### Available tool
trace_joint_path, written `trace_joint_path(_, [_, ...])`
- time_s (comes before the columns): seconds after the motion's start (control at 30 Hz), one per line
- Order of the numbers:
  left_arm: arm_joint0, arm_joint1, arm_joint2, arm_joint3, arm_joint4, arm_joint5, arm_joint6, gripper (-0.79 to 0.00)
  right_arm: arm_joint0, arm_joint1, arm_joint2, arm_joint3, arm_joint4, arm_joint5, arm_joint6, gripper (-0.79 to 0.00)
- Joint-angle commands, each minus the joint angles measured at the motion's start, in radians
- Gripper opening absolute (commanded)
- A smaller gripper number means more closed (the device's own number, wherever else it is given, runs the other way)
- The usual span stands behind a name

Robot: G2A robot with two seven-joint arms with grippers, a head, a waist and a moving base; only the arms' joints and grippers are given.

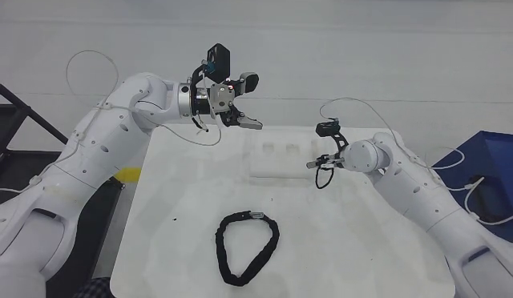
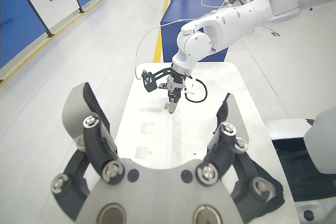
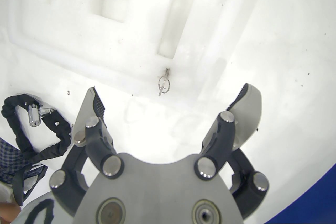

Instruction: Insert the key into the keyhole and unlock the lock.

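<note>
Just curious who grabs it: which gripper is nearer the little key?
Right. The right gripper hovers close over the key; the left gripper hangs at the table's far edge, well away.

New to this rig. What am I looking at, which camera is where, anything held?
A two-armed robot at a white table. The top view looks down from above its arms; the other two come from cameras on each wrist. The left end effector hangs open and empty above the table's far edge. The right end effector, also open and empty, is low over a white foam tray, where a small key on a ring lies by a long recess. A black chain lock lies in a loop nearer the robot.
</note>
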Motion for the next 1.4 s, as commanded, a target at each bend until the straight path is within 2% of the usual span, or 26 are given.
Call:
trace_joint_path(0.0, [0.0, 0.0, 0.0, 0.0, 0.0, 0.0, 0.0, 0.0, -0.003, -0.004, 0.008, -0.012, 0.017, 0.03, 0.009, 0.0])
trace_joint_path(0.3, [0.0, 0.0, 0.0, 0.0, 0.0, 0.0, 0.0, 0.0, 0.001, -0.024, 0.005, -0.024, 0.006, 0.063, 0.06, 0.0])
trace_joint_path(0.4, [0.0, 0.0, 0.0, 0.0, 0.0, 0.0, 0.0, 0.0, 0.001, -0.031, 0.002, -0.021, 0.006, 0.052, 0.079, -0.12])
trace_joint_path(0.47, [0.0, 0.0, 0.0, 0.0, 0.0, 0.0, 0.0, 0.0, 0.002, -0.036, 0.0, -0.018, 0.003, 0.055, 0.083, -0.129])
trace_joint_path(0.53, [0.0, 0.0, 0.0, 0.0, 0.0, 0.0, 0.0, 0.0, 0.002, -0.041, -0.003, -0.013, -0.002, 0.061, 0.093, -0.172])
trace_joint_path(0.7, [0.0, 0.0, 0.0, 0.0, 0.0, 0.0, 0.0, 0.0, 0.003, -0.05, -0.008, 0.003, -0.027, 0.076, 0.109, -0.4])
trace_joint_path(0.73, [0.0, 0.0, 0.0, 0.0, 0.0, 0.0, 0.0, 0.0, 0.003, -0.051, -0.009, 0.003, -0.032, 0.078, 0.113, -0.422])
trace_joint_path(0.83, [0.0, 0.0, 0.0, 0.0, 0.0, 0.0, 0.0, 0.0, 0.0, -0.056, -0.007, 0.014, -0.041, 0.081, 0.112, -0.456])
trace_joint_path(1.03, [0.0, 0.0, 0.0, 0.0, 0.0, 0.0, 0.0, 0.0, -0.01, -0.065, -0.005, 0.021, -0.072, 0.118, 0.092, -0.468])
trace_joint_path(1.13, [0.0, 0.0, 0.0, 0.0, 0.0, 0.0, 0.0, 0.0, -0.016, -0.068, 0.0, 0.022, -0.084, 0.134, 0.076, -0.511])
trace_joint_path(1.23, [0.0, 0.0, 0.0, 0.0, 0.0, 0.0, 0.0, 0.0, -0.02, -0.07, 0.009, 0.026, -0.09, 0.138, 0.064, -0.6])
trace_joint_path(1.37, [0.0, 0.0, 0.0, 0.0, 0.0, 0.0, 0.0, 0.0, -0.025, -0.074, 0.017, 0.031, -0.098, 0.141, 0.065, -0.656])
